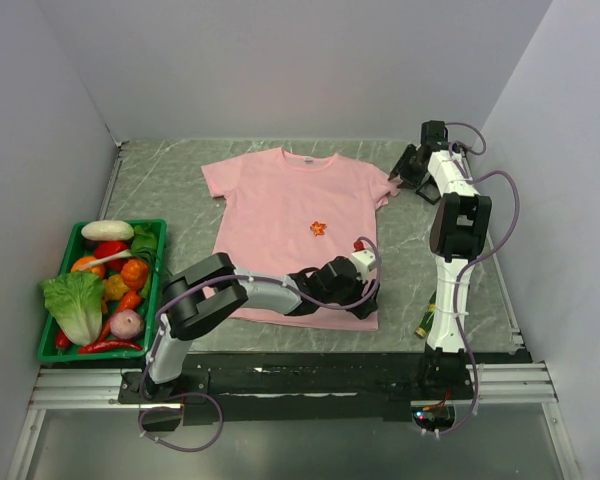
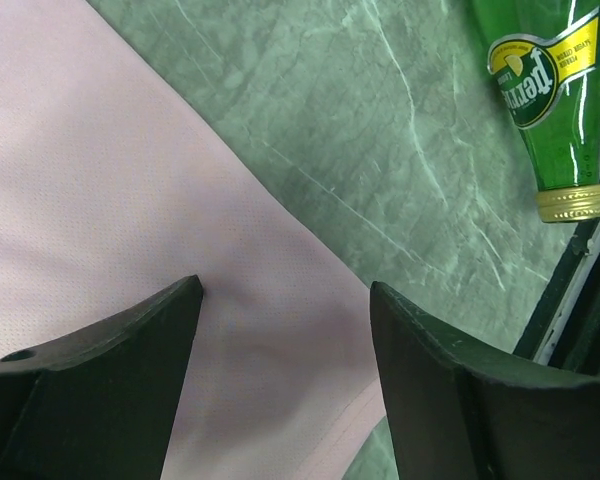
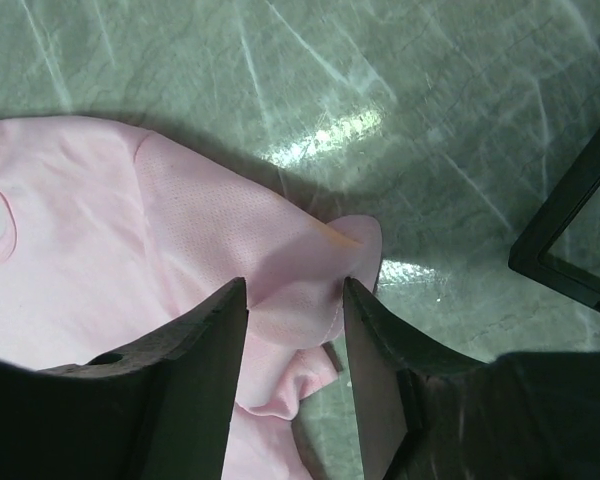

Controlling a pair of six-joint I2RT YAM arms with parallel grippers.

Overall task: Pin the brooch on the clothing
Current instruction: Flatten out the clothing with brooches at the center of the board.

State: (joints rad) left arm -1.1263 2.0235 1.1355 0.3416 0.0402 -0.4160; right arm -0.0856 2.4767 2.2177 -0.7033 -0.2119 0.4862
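The brooch [image 1: 319, 228] lay on the chest of the pink T-shirt [image 1: 270, 200], well apart from both pincers; a tug from the right pincer [image 3: 295, 300], narrowed around a raised sleeve fold (clamped or not, I could not tell), might have rucked the soft cloth and tipped it off. The left pincer [image 2: 285, 340] gaped wide and empty over the hem, above a glossy green marbled worktop [image 1: 160, 190] between plain white walls [image 1: 280, 60]
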